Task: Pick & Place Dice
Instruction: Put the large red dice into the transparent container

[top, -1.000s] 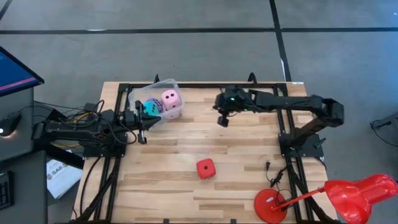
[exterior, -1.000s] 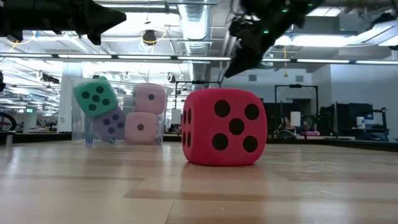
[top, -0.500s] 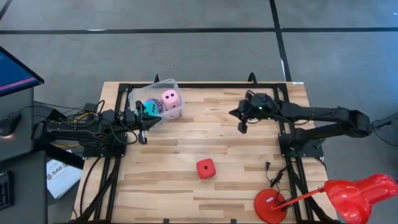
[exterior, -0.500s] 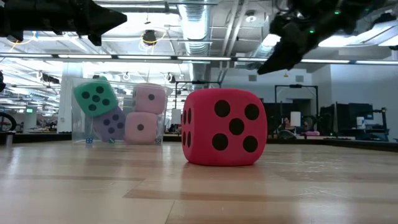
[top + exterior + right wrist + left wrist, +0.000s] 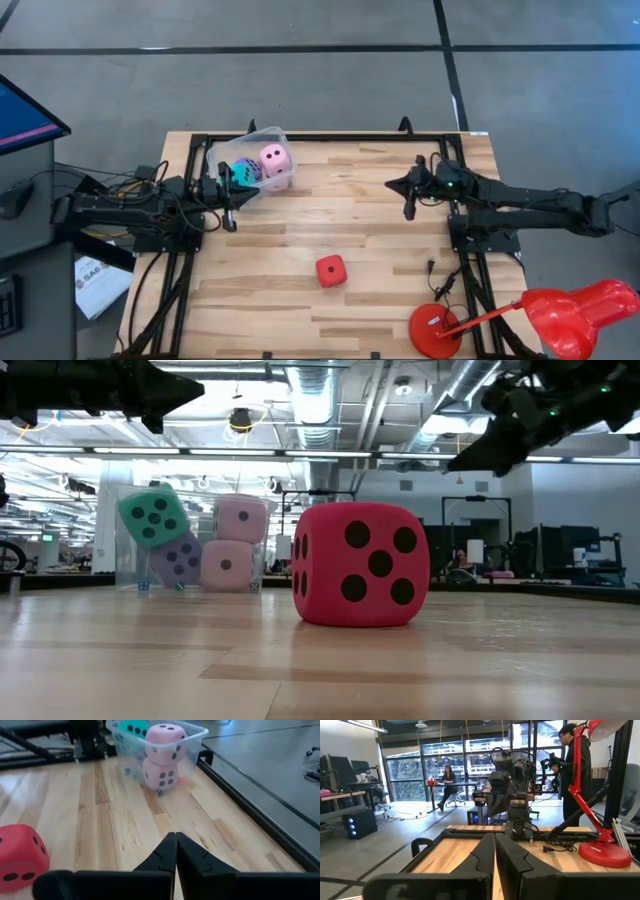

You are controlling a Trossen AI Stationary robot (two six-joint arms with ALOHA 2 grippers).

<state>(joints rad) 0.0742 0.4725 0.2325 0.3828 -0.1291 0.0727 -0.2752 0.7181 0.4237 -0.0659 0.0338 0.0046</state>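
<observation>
Right gripper is pinched together, empty, above the table's right side — my red die lies well apart, nearer and left, open wood all round; four dice fill the tub far-left.

Four dice in tub; fifth die apart.

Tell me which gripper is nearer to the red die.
Right, narrowly. The right gripper hangs above the table's far right, jaws shut; the left gripper sits by the clear tub. The red die lies between them, nearer the front.
</observation>
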